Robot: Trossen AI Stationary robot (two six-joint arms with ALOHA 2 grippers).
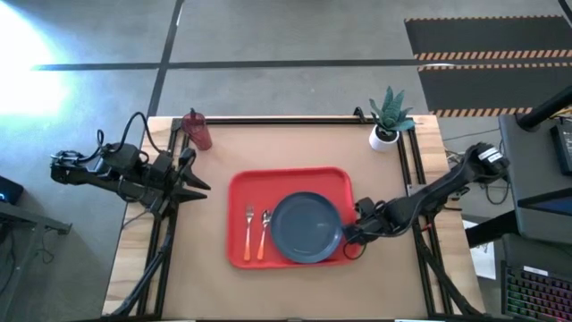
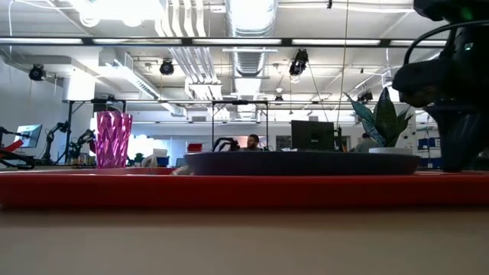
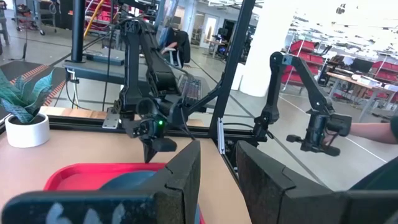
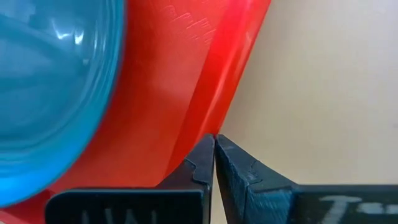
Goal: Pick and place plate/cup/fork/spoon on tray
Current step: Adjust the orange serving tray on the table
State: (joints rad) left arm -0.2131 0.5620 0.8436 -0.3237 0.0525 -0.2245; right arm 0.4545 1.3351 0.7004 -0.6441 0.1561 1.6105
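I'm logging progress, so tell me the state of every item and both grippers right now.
plate: flat on the tray
fork: lying on the tray
spoon: lying beside the fork
cup: upright, off the tray
left gripper: open, empty
right gripper: shut, at the tray's rim

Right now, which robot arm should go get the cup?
Probably the left. Its end effector waits open at the table's left edge, close to the cup. The right end effector is shut by the tray, farther away.
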